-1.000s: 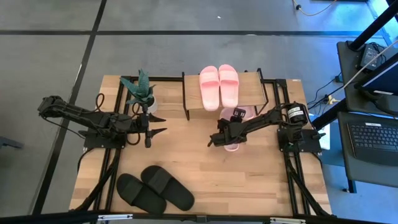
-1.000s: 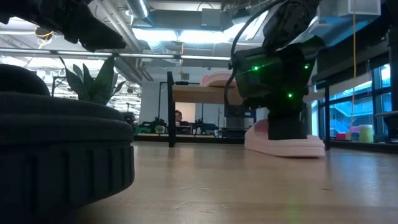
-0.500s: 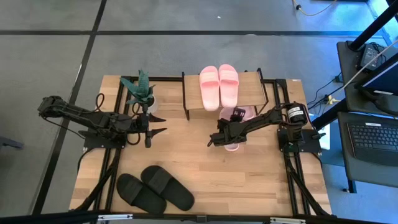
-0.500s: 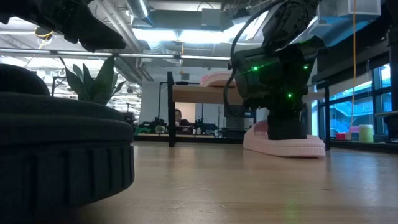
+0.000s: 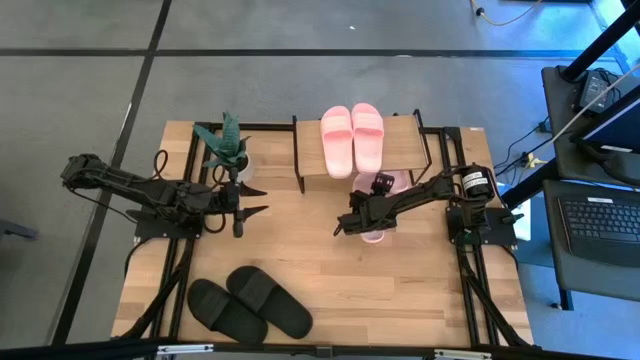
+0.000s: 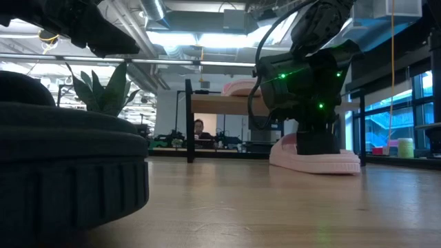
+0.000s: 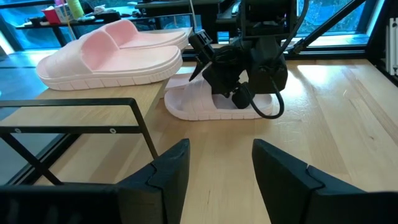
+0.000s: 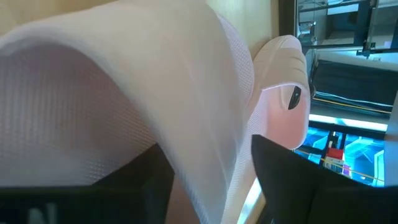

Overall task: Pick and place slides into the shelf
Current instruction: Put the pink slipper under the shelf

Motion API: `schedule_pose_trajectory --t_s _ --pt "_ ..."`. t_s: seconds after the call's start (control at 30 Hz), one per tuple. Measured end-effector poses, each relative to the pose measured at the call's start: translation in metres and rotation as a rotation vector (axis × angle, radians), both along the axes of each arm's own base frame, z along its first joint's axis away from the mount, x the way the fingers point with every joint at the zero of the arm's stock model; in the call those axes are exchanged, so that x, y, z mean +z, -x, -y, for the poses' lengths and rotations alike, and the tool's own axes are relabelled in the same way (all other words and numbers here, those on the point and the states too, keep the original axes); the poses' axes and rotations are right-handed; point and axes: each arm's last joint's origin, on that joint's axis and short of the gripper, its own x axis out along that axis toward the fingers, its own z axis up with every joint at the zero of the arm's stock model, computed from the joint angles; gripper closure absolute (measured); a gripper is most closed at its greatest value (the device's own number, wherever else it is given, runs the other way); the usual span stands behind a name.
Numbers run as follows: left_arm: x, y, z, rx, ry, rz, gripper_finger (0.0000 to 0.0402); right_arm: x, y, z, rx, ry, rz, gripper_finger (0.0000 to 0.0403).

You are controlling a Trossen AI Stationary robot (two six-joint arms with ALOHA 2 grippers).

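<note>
Currently: right gripper opening around pink slide strap, on tabletop beside shelf. Left gripper apart, waiting. Advice: open fully, leave slide on tabletop, back away.

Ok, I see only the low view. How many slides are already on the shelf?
Observer: Two, a pink pair, side by side on the top board of the shelf.
Operator: I see the right gripper down on a pink slide. Where is the left gripper?
Observer: The left gripper is open and hovers beside the plant, away from any slide.
Operator: And the black shape near my camera?
Observer: One of the black pair, lying near the front edge of the table.
</note>
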Motion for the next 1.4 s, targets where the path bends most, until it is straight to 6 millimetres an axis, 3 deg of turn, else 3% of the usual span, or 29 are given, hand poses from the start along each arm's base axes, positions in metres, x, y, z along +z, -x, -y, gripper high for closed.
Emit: schedule_pose_trajectory --t_s 0.13,0.33,0.6,0.87,1.03,1.2,1.4 --pt "0.0 0.0 0.0 0.0 0.0 0.0 0.0235 0.0 0.0 -0.005 0.031 0.009 -0.012 0.0163" --pt "0.0 0.0 0.0 0.0 0.001 0.0 0.0235 0.008 0.002 -0.012 0.043 -0.048 0.0 0.0159" --pt "0.0 0.0 0.0 0.0 0.002 0.0 0.0235 0.046 0.009 -0.018 0.052 -0.142 0.128 0.0161" --pt "0.0 0.0 0.0 0.0 0.002 -0.005 0.0235 0.096 0.033 -0.046 0.129 -0.462 0.249 0.0161" --pt "-0.002 0.001 0.0 0.0 -0.001 -0.019 0.0235 0.121 0.046 -0.073 0.233 -0.806 0.319 0.0161" --pt "-0.002 0.001 0.0 0.0 -0.003 -0.025 0.0235 0.12 0.042 -0.094 0.355 -0.978 0.345 0.0161" --pt "-0.002 0.001 0.0 0.0 -0.003 -0.026 0.0235 0.087 0.04 -0.103 0.483 -1.186 0.394 0.0161"
